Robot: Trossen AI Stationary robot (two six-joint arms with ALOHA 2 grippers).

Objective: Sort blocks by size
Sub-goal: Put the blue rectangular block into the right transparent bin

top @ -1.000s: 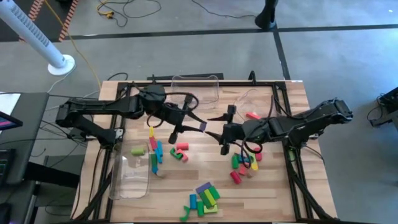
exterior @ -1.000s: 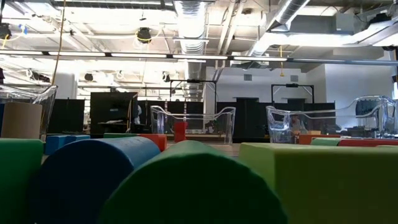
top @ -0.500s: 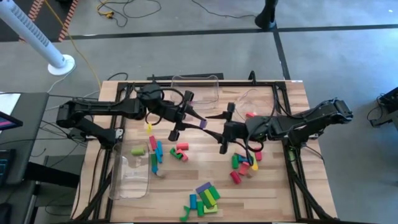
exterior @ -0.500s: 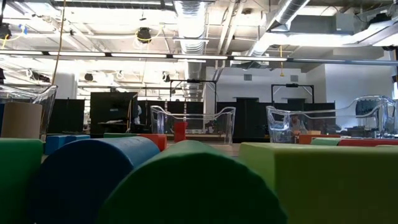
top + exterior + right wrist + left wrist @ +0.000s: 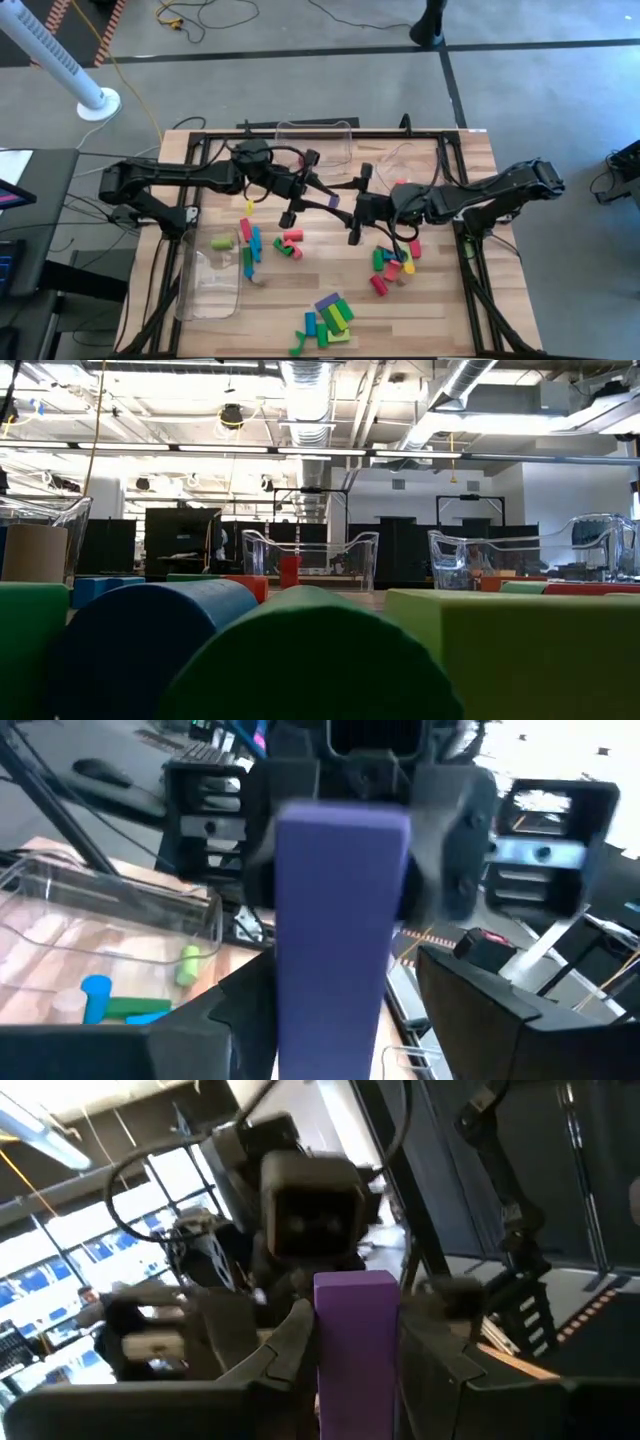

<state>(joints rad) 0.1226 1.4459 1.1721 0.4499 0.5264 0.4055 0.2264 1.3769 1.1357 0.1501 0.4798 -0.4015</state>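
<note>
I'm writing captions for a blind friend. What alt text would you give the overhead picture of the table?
Seen from above, two dark robot arms meet over the middle of a wooden table, the left gripper holding a purple block out to the open right gripper. Colourful blocks lie scattered below them, with clear bins at the table's edges.

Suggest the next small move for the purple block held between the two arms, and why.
Probably the right gripper closes on the purple block: the left gripper grips one end, and the block's other end already sits between the right gripper's open fingers, like a handover.
</note>
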